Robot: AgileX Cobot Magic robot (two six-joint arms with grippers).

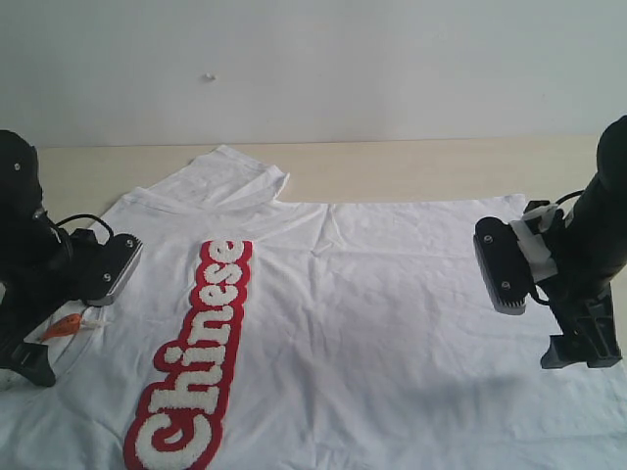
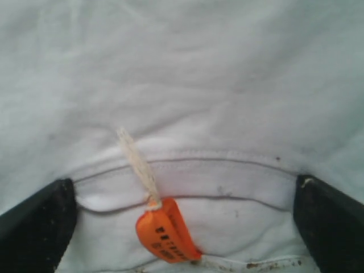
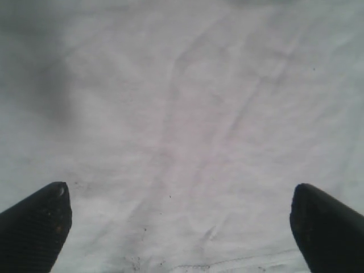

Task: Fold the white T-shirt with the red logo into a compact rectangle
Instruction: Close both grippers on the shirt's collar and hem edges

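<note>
The white T-shirt lies spread flat over the table, collar at the left, hem at the right. Its red logo with white "Chinese" letters runs along the chest. My left gripper hangs open just above the ribbed collar, its fingers wide on both sides of the orange neck tag. My right gripper is open too, low over the plain white cloth near the hem. Nothing is between either pair of fingers.
One sleeve is spread out over the tan table at the back. A pale wall stands behind the table. The shirt runs past the front edge of the exterior view.
</note>
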